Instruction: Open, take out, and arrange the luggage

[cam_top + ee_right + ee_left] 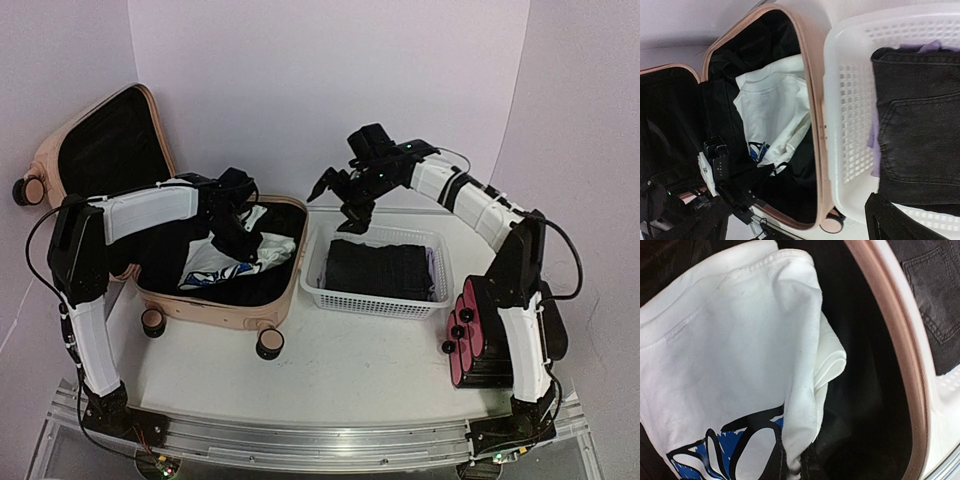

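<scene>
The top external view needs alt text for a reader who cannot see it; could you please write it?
The left gripper is shut on a white T-shirt inside the open pink luggage on the left. The right gripper hangs open above a white mesh basket holding folded dark jeans.

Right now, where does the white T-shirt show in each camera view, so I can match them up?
Top external: the white T-shirt lies crumpled inside the open luggage, left of centre.
Left wrist: the T-shirt fills the left half, with its blue print at the bottom.
Right wrist: the T-shirt is centre-left, inside the luggage.
Shared landmark: the luggage's pink rim, right of the shirt in every view.
</scene>
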### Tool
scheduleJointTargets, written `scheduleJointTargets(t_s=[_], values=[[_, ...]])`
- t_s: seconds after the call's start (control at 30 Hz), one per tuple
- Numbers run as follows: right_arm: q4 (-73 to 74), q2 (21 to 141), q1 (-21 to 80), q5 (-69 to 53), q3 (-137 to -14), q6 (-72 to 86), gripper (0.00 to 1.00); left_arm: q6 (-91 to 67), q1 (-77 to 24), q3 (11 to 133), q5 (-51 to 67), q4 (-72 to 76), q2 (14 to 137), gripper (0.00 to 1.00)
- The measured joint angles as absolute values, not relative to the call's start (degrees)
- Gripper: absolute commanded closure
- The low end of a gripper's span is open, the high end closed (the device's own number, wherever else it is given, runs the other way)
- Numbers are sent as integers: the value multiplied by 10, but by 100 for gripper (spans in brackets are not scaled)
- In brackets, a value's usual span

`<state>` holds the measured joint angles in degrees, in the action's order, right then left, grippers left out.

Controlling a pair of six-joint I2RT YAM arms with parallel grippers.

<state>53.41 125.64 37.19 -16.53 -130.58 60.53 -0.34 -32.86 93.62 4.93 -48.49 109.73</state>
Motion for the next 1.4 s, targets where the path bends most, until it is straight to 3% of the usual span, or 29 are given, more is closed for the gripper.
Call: scheduleJointTargets(t_s=[0.37, 0.57, 1.17, 1.4], values=[[453, 1402, 441, -161, -1394, 807, 6, 10, -328, 876, 49, -456, 1065, 100], [439, 1420, 451, -136, -1404, 889, 8, 26, -326, 876, 49, -448, 1038, 100], [415, 1484, 514, -39, -1453, 1001, 10, 47, -324, 876, 62, -447, 1010, 100], [415, 1506, 515, 1, -1485, 1023, 20, 48, -324, 873, 66, -446, 1010, 100]])
